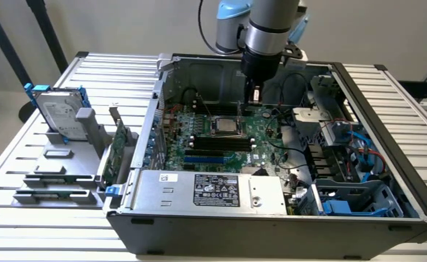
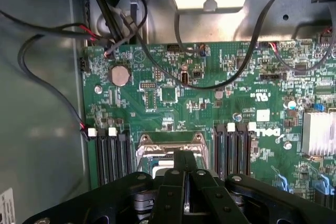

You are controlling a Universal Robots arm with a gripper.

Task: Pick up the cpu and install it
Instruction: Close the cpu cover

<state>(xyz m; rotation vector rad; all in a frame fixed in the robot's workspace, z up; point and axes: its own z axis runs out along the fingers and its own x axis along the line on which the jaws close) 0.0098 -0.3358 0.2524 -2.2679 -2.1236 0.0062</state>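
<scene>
The green motherboard (image 2: 210,103) carries the white Dell logo (image 2: 273,132) beside its memory slots. A black label (image 1: 215,191) sits on the silver box (image 1: 264,194) at the case's (image 1: 271,232) front edge, its print too small to read. The gripper (image 1: 256,100) has its fingers pressed together and holds nothing. It hangs over the board's rear edge. The cpu (image 1: 226,126) lies in the socket (image 2: 170,139) mid-board, near the fingertips but apart from them, toward the silver box.
</scene>
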